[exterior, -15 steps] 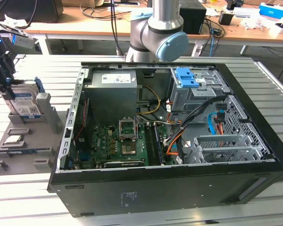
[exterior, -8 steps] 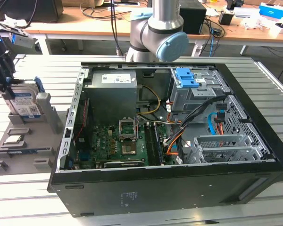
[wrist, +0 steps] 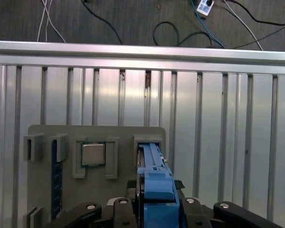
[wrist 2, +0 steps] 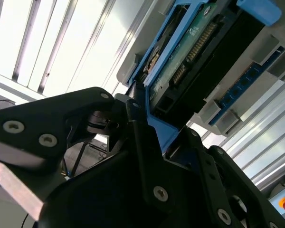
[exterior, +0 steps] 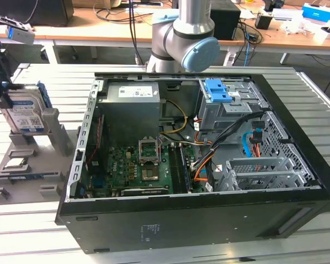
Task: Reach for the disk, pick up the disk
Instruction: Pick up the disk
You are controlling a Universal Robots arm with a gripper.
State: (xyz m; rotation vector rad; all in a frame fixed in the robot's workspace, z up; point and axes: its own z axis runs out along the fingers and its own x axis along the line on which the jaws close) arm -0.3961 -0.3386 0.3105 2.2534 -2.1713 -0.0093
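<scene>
1. Looming closest in the exterior view, an open computer case (exterior: 209, 220) is taking up the lower middle of the frame, sitting on the slatted bench (exterior: 38, 234).
2. Over at the left edge, the disk (exterior: 26, 113) is standing on edge in a grey holder (exterior: 52, 132), and the gripper (exterior: 1, 82) is sitting right against it.
3. At the bottom centre of the first wrist view, the jaws are flanking the disk's blue rail and appear to be pinching it.
4. Just beside the disk, a small processor chip (wrist: 93, 154) is lying in its own pocket of the holder.
5. Reaching is looking finished, while lifting is not yet showing, as the disk is sitting in its slot.
</scene>
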